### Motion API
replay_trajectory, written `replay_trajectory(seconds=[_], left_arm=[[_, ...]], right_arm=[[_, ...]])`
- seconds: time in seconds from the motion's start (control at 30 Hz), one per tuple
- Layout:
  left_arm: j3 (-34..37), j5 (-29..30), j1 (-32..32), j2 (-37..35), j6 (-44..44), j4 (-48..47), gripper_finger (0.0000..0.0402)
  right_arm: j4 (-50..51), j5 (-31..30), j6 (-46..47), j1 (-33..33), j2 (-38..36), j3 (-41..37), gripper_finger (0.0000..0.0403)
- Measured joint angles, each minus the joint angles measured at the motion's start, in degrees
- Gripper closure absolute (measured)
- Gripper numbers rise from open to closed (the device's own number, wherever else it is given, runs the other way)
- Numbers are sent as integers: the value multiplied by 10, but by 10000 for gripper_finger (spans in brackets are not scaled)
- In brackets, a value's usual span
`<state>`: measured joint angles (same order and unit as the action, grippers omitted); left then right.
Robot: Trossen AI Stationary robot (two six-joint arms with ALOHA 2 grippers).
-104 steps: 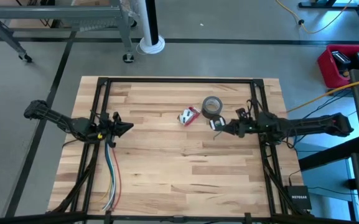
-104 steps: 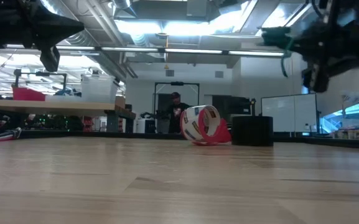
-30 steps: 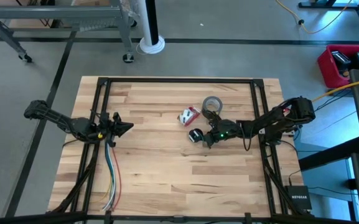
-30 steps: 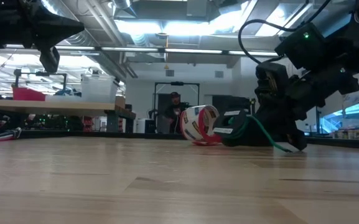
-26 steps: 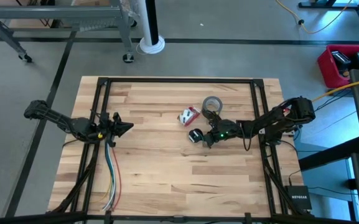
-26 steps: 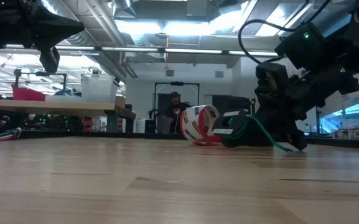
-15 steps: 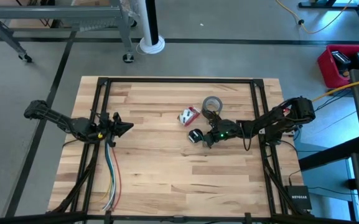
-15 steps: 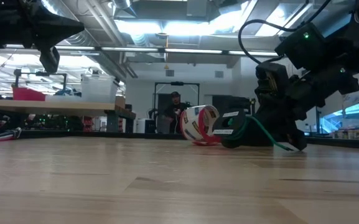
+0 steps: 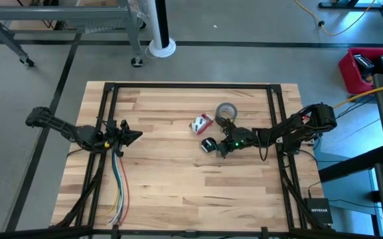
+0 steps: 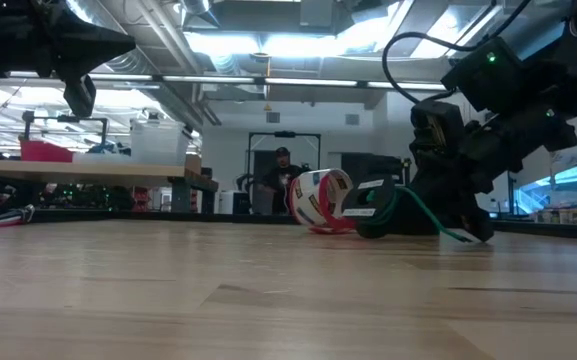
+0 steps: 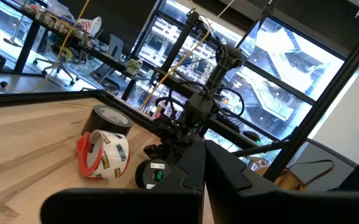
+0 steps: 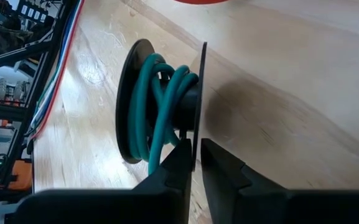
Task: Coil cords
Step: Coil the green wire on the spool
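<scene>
The cord [image 9: 208,145] is green and wound around a black round piece with two thin discs [image 12: 160,106]. It stands on edge near the table's middle, its discs upright. A loose green length [image 10: 446,228] trails from it along the table. My right gripper [image 9: 219,147] reaches in from the table's right and is slightly open around one disc. My left gripper [image 9: 137,135] hovers shut with nothing in it near the table's left edge, and its wrist view shows the cord [image 11: 149,175] farther off. My right gripper has the rim of the black disc nearer to it [image 12: 197,138] between its two fingers, one finger on each side. The fingers slant down from the table's right side. The discs stand upright. The piece rests on the table.
A grey tape roll [image 9: 226,111] and a red-and-white tape roll [image 9: 202,123] lie just beyond the cord toward the far edge. Green, yellow, red and white wires [image 9: 118,189] run along the table under my left arm. Black frame rails [image 9: 275,106] border both sides.
</scene>
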<state>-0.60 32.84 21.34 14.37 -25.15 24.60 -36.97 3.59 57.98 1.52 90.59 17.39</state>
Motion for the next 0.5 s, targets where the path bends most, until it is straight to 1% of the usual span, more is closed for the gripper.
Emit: replay_trajectory(seconds=[0.1,0.17,0.5], left_arm=[[0,0,0,0,0,0,402],[0,0,0,0,0,0,402],[0,0,0,0,0,0,402]], right_arm=[[6,0,0,0,0,0,354],[10,0,0,0,-1,1,340],[11,-1,0,0,0,1,241]])
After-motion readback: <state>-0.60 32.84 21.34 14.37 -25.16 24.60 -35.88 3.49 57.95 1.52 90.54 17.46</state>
